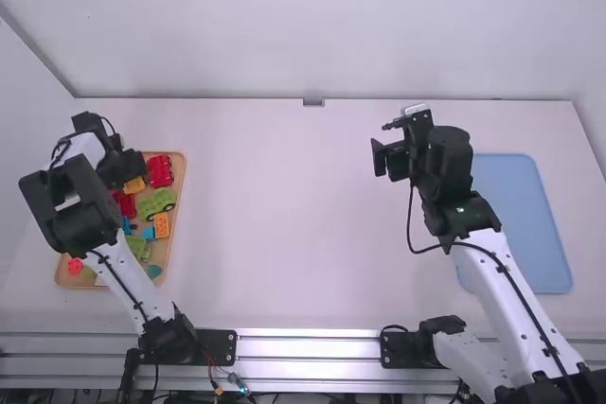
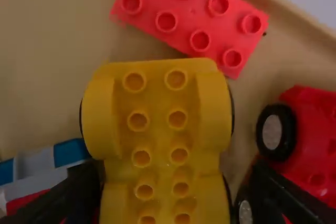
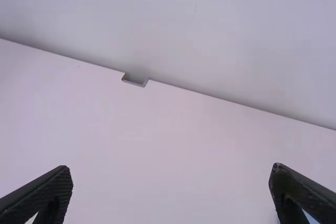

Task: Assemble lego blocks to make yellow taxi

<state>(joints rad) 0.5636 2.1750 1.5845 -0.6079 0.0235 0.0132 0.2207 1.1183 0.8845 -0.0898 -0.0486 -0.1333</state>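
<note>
My left gripper [image 1: 131, 177] is low over the far end of the wooden tray [image 1: 180, 198], beside a yellow piece [image 1: 135, 186]. In the left wrist view, the yellow car base [image 2: 158, 135] with studs up and dark wheels lies between the fingers of the left gripper [image 2: 170, 195], which stand apart on either side of it. My right gripper [image 1: 393, 147] is raised over the right part of the table; in the right wrist view the right gripper [image 3: 170, 195] is open with nothing between its fingers.
Around the yellow base are a red brick [image 2: 191, 17], a red wheeled piece [image 2: 310, 135] and grey-blue pieces [image 2: 42, 163]. Green cars [image 1: 156, 203] and an orange brick [image 1: 161, 224] share the tray. A blue tray [image 1: 521, 219] lies at right.
</note>
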